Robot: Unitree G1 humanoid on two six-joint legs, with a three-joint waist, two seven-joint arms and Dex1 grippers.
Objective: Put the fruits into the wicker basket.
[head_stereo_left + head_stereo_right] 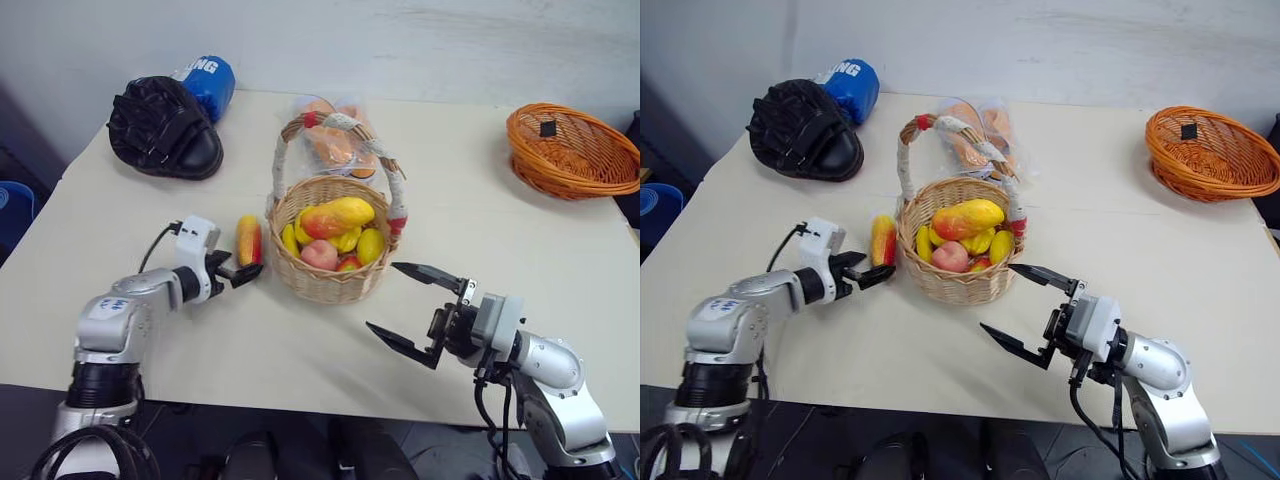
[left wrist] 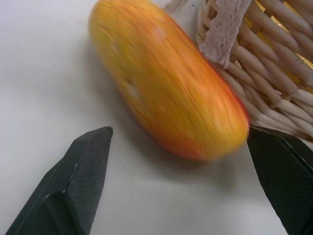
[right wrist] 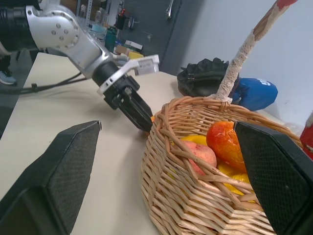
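One mango [image 1: 249, 240] lies on the table [image 1: 150, 220] right beside the wicker basket [image 1: 325, 275], which already holds the other mango [image 1: 337, 216] and the peach [image 1: 320, 254], half buried. Left gripper [image 1: 246, 270] reaches in low, fingers spread wide around the mango's near end, which they partly hide. Right gripper [image 1: 412, 307] hangs wide open, empty, near the basket.
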